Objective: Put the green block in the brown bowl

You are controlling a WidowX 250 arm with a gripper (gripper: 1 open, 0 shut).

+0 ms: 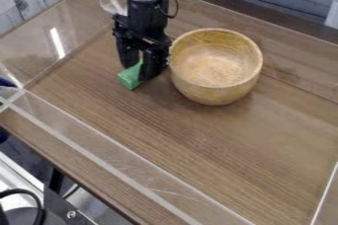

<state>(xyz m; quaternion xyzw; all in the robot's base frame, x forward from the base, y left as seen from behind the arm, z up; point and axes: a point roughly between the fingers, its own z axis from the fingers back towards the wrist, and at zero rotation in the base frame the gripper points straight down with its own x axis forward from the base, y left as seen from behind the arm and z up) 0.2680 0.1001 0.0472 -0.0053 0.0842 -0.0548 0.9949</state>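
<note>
One green block [130, 77], flat on the wooden table [172, 155], just beside the bowl's left side in view; one gripper [140, 63], lowered over it, presumably so you can grip it, fingers' spread impossible to tell; one brown bowl [215, 66], upright, opening upward, ready to receive your block

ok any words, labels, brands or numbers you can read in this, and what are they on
None that can be read. The brown bowl, the green block and the wooden table show no lettering.
The dark gripper and its arm are too small and blurred to tell whether they carry any marking.
</note>
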